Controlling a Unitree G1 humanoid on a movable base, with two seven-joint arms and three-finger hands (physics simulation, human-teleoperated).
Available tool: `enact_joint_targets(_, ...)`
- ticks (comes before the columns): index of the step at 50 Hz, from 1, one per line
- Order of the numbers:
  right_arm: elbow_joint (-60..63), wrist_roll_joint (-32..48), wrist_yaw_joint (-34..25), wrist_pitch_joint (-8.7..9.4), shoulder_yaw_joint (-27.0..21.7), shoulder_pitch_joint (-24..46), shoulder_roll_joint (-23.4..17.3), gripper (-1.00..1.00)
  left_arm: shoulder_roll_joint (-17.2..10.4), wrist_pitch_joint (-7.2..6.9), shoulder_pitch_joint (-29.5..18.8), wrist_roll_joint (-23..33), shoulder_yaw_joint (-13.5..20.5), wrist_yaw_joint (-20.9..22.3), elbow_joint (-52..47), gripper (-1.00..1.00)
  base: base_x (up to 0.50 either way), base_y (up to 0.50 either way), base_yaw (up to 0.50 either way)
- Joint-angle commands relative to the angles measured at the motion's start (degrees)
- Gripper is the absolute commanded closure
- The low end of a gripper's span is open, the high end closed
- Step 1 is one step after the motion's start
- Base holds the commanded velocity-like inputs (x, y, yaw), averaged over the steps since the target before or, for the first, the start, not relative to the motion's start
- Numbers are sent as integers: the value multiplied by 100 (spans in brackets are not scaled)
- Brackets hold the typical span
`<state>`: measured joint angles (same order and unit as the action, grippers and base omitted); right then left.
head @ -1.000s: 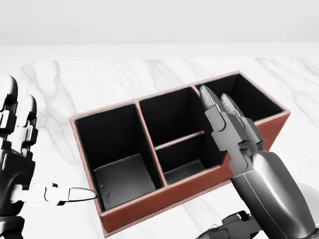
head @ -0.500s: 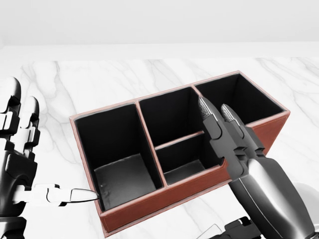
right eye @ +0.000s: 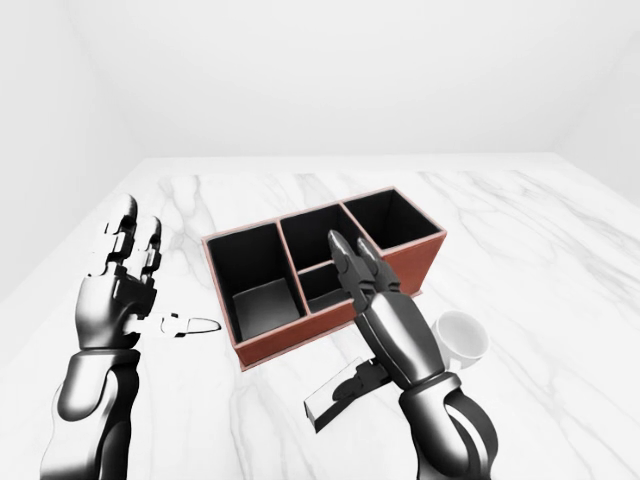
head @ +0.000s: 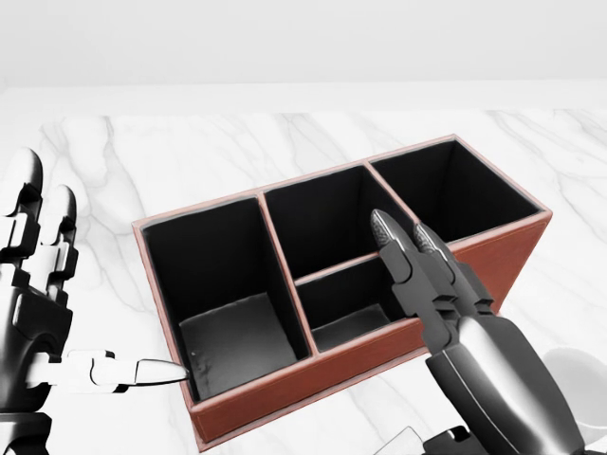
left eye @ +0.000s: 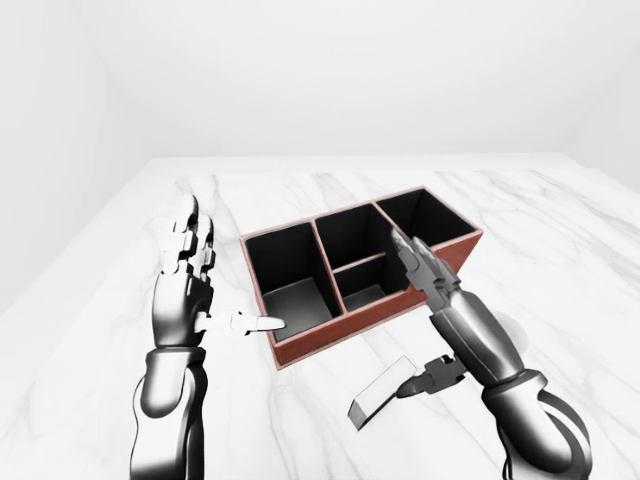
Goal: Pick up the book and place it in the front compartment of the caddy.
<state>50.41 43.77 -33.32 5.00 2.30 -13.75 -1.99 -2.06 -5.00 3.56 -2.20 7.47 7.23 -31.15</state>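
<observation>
A red-brown caddy [left eye: 360, 285] with black-lined compartments sits at the middle of the white marble table [left eye: 560, 230], turned at an angle so that its long side runs from lower left to upper right in the left-eye view. It has a large compartment at its left end, another at its right end, and a middle section split by a low divider into two smaller compartments. All the compartments visible in the head view hold nothing but dark lining.

The book [left eye: 380, 402], a pale, flat slab, lies on the table below the caddy in the lower middle of the left-eye view, apart from the caddy's near wall. The thumb of the right hand [left eye: 432, 300] reaches down to the book's right end; whether it touches cannot be told. The two long fingers [head: 417, 254] of this hand are straight and pressed side by side, pointing up and to the left over the caddy's near wall and the lower middle compartment.

The left hand [left eye: 185, 270] stands at the left of the caddy, spread wide with its fingers upright and its thumb stretched out sideways towards the caddy's left end, the tip just beside the wall.

A white mug [right eye: 460, 335] stands on the table to the right of the right arm, seen in the right-eye view.
</observation>
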Motion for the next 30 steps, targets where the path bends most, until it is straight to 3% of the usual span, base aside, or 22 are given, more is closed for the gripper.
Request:
enact_joint_targets(1,-87,33,27,0,18,-97,-6,-100,0,0,8,9,-3,3,-6,-100,0,0,0)
enact_joint_targets(23,-475,224,380,0,231,-343,-45,-100,0,0,4,21,-6,10,0,-100,0,0,0)
enact_joint_targets(30,-696,256,544,-140,322,-412,-83,-100,1,0,5,29,-11,12,6,-100,0,0,0)
